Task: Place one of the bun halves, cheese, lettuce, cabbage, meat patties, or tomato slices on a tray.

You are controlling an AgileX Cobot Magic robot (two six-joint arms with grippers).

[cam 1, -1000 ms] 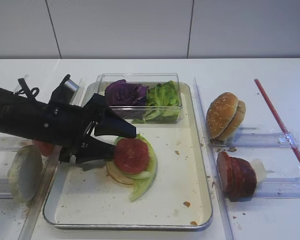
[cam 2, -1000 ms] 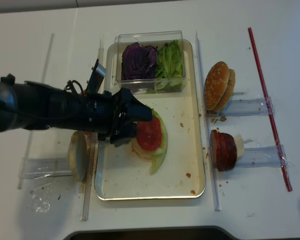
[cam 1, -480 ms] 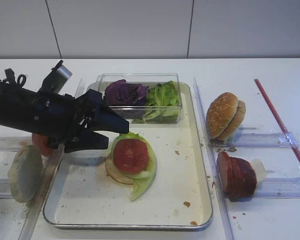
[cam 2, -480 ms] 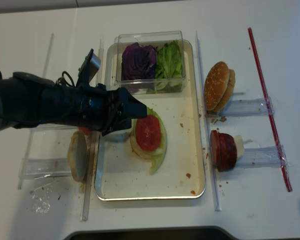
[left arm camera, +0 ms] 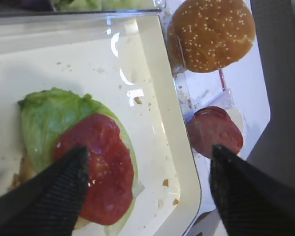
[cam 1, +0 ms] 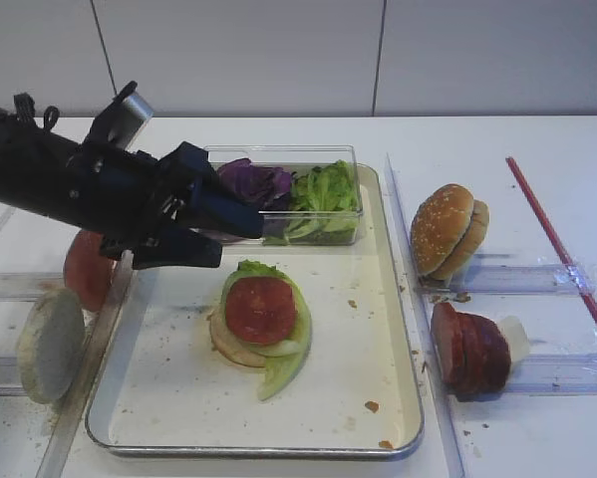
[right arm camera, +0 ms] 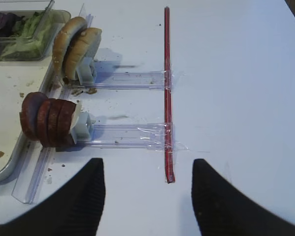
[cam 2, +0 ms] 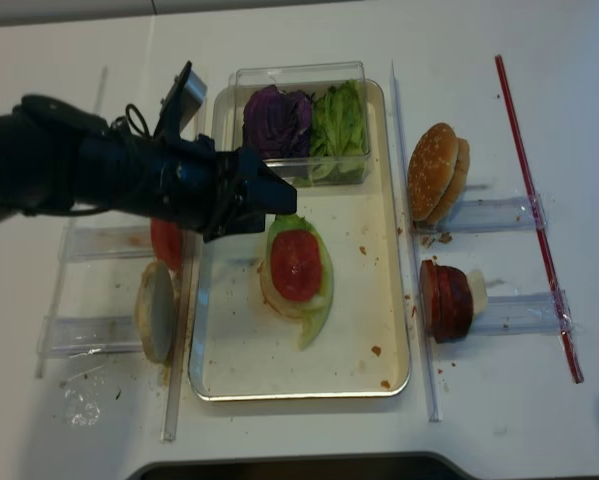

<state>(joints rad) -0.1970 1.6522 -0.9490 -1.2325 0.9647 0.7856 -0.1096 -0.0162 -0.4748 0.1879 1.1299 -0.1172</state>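
On the silver tray (cam 1: 378, 329) (cam 2: 379, 300) a tomato slice (cam 1: 261, 309) (cam 2: 296, 265) (left arm camera: 100, 167) lies on a lettuce leaf (left arm camera: 44, 123) over a bun half. My left gripper (cam 1: 240, 239) (cam 2: 274, 208) (left arm camera: 147, 150) hovers open and empty above the stack's left rear. Another tomato slice (cam 1: 87, 269) stands in the left rack. Bun halves (cam 1: 447, 229) (right arm camera: 76, 44) and meat patties (cam 1: 469, 349) (right arm camera: 46, 123) stand in the right racks. My right gripper (right arm camera: 146, 164) is open over bare table. Cheese is in the near left rack.
A clear box at the tray's back holds purple cabbage (cam 1: 253, 184) and lettuce (cam 1: 323, 194). The cheese, a grey-white disc (cam 1: 51, 344), leans in the near left rack. A red strip (right arm camera: 167, 93) runs along the table on the right.
My left gripper has risen and drawn back to the left, away from the tomato slice, which stays on the lettuce. Its jaws stayed wide throughout.
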